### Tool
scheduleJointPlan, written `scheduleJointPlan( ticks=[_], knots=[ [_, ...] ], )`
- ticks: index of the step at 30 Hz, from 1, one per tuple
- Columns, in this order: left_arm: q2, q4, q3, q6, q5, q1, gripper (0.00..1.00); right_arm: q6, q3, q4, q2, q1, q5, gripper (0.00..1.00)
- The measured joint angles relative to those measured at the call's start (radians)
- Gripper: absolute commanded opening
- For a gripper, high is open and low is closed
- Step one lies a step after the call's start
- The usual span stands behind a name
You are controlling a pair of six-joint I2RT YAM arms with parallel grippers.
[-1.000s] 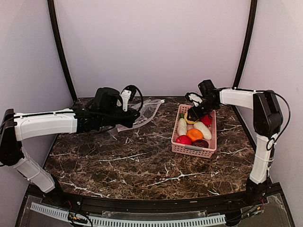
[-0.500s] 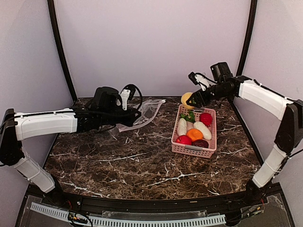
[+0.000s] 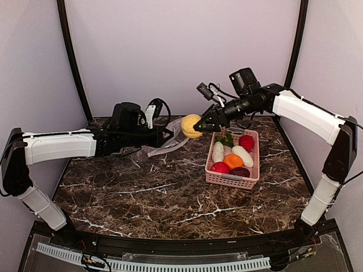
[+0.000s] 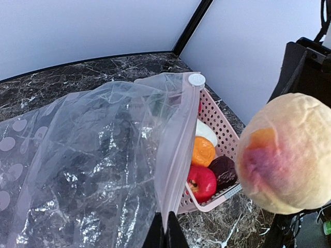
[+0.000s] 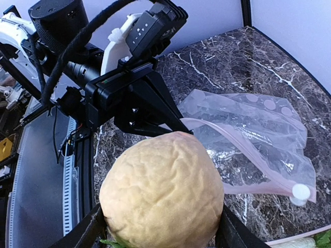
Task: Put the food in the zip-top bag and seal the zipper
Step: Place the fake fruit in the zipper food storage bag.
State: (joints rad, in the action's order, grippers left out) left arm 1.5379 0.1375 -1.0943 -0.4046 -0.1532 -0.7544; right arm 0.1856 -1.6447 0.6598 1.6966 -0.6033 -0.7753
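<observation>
The zip-top bag (image 4: 77, 155) hangs limp and slick over the marble tabletop (image 3: 142, 192), so light it would likely collapse if held by the film. The left gripper (image 4: 165, 233) has its jaws clenched on the zipper (image 4: 178, 144), the stiffest hold. The pink basket (image 3: 232, 180) holds the remaining food. The jaws of the right gripper (image 3: 199, 126) grasp the yellow fruit (image 3: 190, 126), probably light and firm, in the air at the bag's mouth.

We find the overhead view bright and evenly lit, with only faint, soft shadows on the dark marble table (image 3: 170, 192). In the left wrist view the yellow fruit (image 4: 287, 155) at the right edge looks soft and out of focus, while the zip-top bag (image 4: 77, 155) glints white along its creases; the right wrist view shows that fruit's skin sharply.
</observation>
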Motion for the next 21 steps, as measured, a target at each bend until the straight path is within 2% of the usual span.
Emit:
scheduleJointPlan(
  ticks=[9, 21],
  knots=[
    [0.0, 0.033, -0.001, -0.099, -0.047, 0.0, 0.01, -0.053, -0.045, -0.004, 0.091, -0.005, -0.047, 0.41],
    [-0.016, 0.086, -0.003, -0.23, -0.067, -0.015, 0.01, -0.077, 0.013, -0.085, 0.089, -0.005, 0.074, 0.41]
  ],
)
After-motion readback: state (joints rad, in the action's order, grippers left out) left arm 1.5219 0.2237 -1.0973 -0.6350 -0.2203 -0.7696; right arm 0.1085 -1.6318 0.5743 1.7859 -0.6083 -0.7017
